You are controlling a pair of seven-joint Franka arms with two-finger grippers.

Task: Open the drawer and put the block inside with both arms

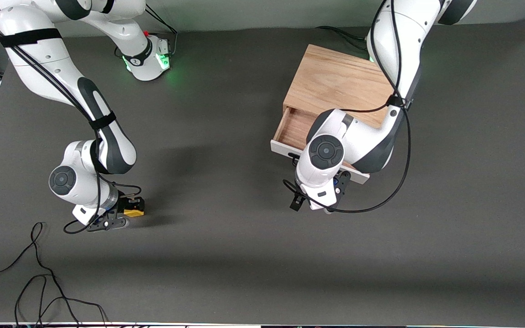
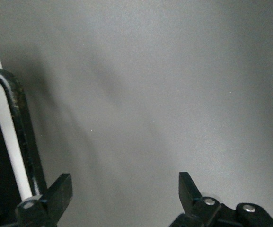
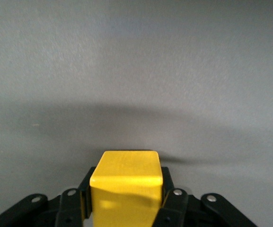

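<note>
The light oak box [image 1: 335, 82] stands toward the left arm's end of the table. Its drawer [image 1: 295, 128] is pulled partly out and shows a wood interior and a white front panel [image 1: 283, 149]. My left gripper [image 1: 319, 204] hangs just in front of the panel. In the left wrist view it [image 2: 125, 189] is open and empty, with the black bar handle [image 2: 20, 123] just outside one finger. My right gripper [image 1: 123, 214] is low over the table toward the right arm's end, shut on the yellow block [image 1: 134, 211]. The block [image 3: 126, 182] sits between its fingers [image 3: 168, 191].
Loose black cables [image 1: 39, 278] lie on the grey table near the front camera at the right arm's end. The right arm's green-lit base [image 1: 151, 61] stands along the top of the front view. Bare table [image 1: 226, 191] lies between the two grippers.
</note>
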